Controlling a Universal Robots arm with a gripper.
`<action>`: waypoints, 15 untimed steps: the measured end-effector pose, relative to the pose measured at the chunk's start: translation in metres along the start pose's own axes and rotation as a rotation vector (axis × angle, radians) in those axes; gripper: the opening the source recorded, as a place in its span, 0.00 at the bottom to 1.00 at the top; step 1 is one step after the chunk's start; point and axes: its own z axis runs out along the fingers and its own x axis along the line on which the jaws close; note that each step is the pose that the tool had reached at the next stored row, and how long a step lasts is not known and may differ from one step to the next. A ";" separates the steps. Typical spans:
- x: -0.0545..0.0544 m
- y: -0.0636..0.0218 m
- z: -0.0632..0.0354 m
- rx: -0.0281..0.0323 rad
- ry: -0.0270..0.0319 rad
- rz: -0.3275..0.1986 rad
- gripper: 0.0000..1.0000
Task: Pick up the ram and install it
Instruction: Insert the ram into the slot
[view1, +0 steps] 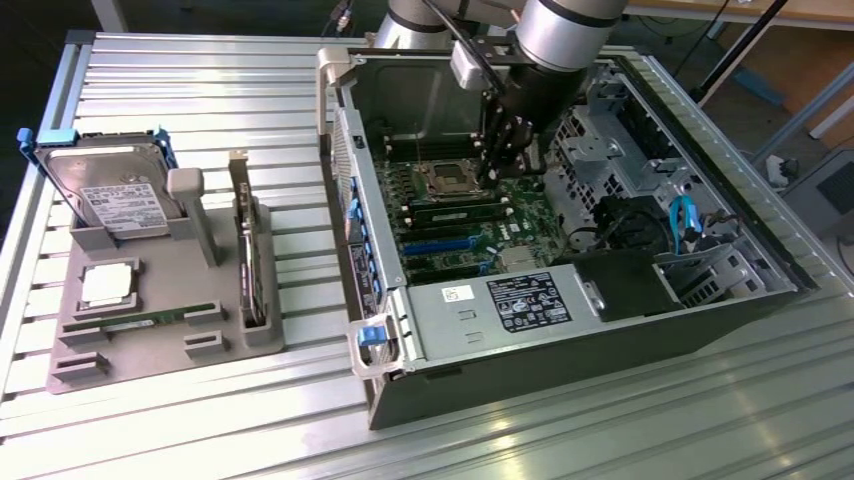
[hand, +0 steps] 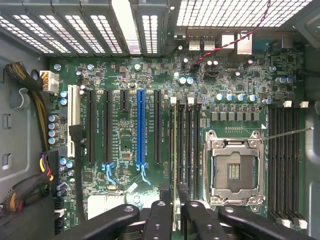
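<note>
One ram stick (view1: 140, 320), thin and green, stands on edge in holders on the grey tray (view1: 80, 375) at the exterior view's left. A second ram stick (view1: 461, 212) stands seated in a memory slot on the motherboard (hand: 125, 75) inside the open computer case (view1: 561, 330); in the wrist view this ram (hand: 172, 150) runs along the slot beside the empty processor socket (hand: 232, 170). My gripper (view1: 514, 168) hangs inside the case just over the slots' far end. In the wrist view the gripper (hand: 176, 212) is shut to a narrow slit, with nothing seen held.
A silver hard drive (view1: 114, 195) and a square processor chip (view1: 107, 285) sit on the tray. A board (view1: 248, 265) stands on edge in the tray's holder. The power supply (view1: 514, 300), blue cables (view1: 683, 225) and case walls stand clear of the gripper.
</note>
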 end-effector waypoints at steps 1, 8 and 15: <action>0.000 0.0000 0.0000 0.0000 0.0000 0.000 0.18; 0.000 -0.0178 -0.0005 0.0000 0.0000 0.000 0.18; 0.000 -0.0444 -0.0012 -0.0001 0.0000 0.000 0.18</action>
